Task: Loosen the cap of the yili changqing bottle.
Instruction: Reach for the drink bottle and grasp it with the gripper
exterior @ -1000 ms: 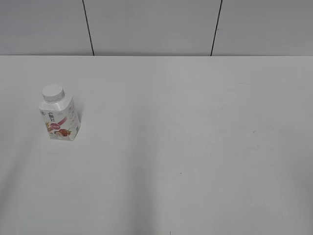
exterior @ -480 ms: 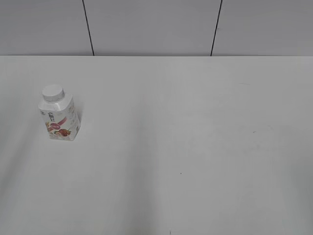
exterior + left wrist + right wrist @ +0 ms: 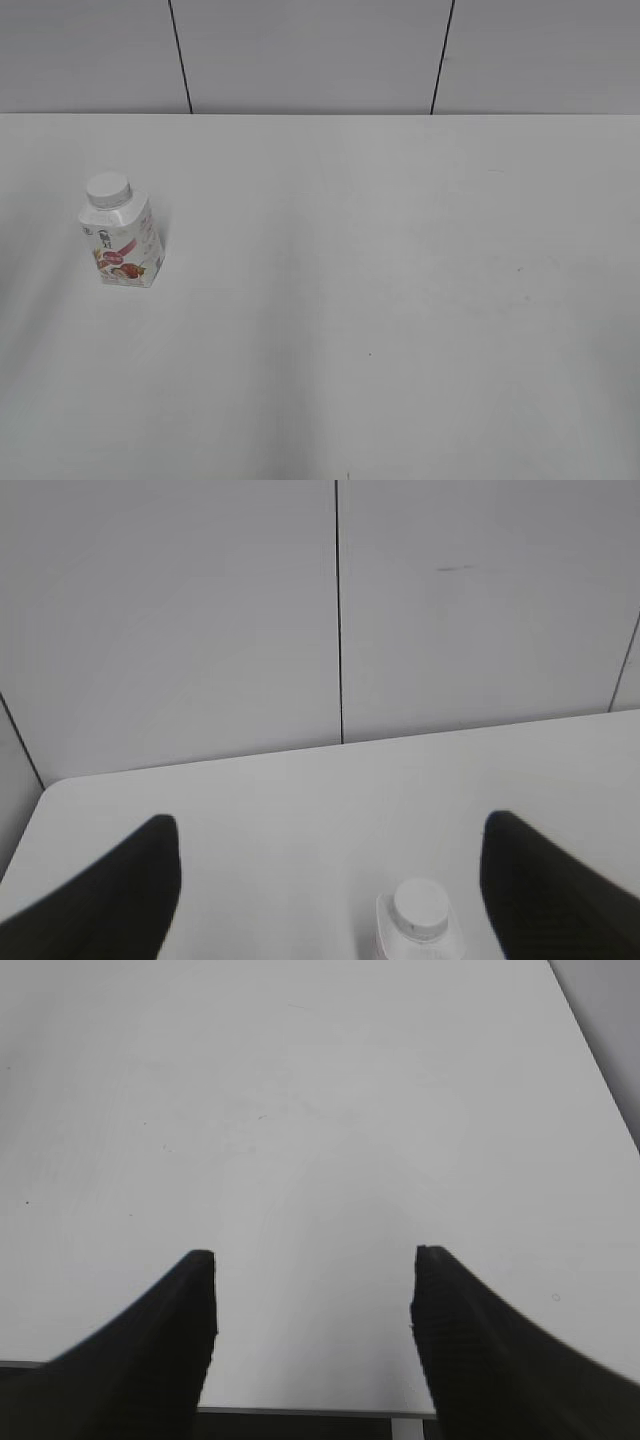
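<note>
A small white squarish carton-like bottle with pink-red strawberry graphics, the yili changqing bottle (image 3: 122, 247), stands upright on the broad white matte table (image 3: 400, 300). In the exterior view it sits toward the table's left side, well short of the far edge where the table meets the pale grey panelled wall (image 3: 310, 55). A low round white plastic screw cap (image 3: 108, 189) sits on the bottle's neck, squarely on top and apparently closed. Nothing touches the bottle or the cap, and neither arm shows in that view.

In the left wrist view the left gripper (image 3: 330, 880) is spread wide: its two dark fingers (image 3: 110, 890) stand at either side of the frame with a broad stretch of bare table between them. The cap (image 3: 420, 908) and the shoulders of the bottle (image 3: 385, 935) appear at the bottom edge, between the fingers and nearer the one on the frame's right, but clear of both. The gripper holds nothing and touches nothing.

In the right wrist view the right gripper (image 3: 312, 1260) also stands parted, its two black fingers (image 3: 160, 1340) well apart over bare table near the table's edge. Nothing lies between them, and the bottle does not show in this view.
</note>
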`<state>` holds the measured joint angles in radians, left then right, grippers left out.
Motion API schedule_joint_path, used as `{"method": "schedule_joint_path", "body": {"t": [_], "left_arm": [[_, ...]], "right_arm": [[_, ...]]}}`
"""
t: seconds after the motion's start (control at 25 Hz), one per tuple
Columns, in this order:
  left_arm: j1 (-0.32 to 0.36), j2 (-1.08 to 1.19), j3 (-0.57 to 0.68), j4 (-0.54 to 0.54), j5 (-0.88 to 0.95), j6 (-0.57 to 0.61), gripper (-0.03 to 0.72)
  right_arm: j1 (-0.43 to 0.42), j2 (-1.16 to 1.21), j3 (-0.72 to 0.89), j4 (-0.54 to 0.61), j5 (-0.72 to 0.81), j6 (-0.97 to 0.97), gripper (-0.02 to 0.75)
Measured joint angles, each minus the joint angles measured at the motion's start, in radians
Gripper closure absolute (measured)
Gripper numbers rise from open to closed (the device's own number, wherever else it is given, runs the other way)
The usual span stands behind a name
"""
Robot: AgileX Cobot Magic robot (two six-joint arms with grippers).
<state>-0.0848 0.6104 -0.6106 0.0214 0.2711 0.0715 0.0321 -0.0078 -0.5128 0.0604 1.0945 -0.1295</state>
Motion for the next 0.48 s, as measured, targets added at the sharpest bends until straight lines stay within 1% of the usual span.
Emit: {"method": "schedule_joint_path", "body": {"t": [0.12,0.24,0.36,0.48], "left_arm": [[0.000,0.057,0.028,0.002,-0.114,0.000,0.126],[0.000,0.118,0.098,0.007,-0.271,-0.022,0.131],[0.000,0.179,0.171,0.018,-0.389,-0.053,0.134],[0.008,0.240,0.214,0.078,-0.439,-0.125,0.134]], "right_arm": [[0.000,0.000,0.000,0.000,0.000,0.000,0.246],[0.000,0.000,0.000,0.000,0.000,-0.001,0.246],[0.000,0.000,0.000,0.000,0.000,-0.001,0.246],[0.000,0.000,0.000,0.000,0.000,-0.001,0.246]]}}
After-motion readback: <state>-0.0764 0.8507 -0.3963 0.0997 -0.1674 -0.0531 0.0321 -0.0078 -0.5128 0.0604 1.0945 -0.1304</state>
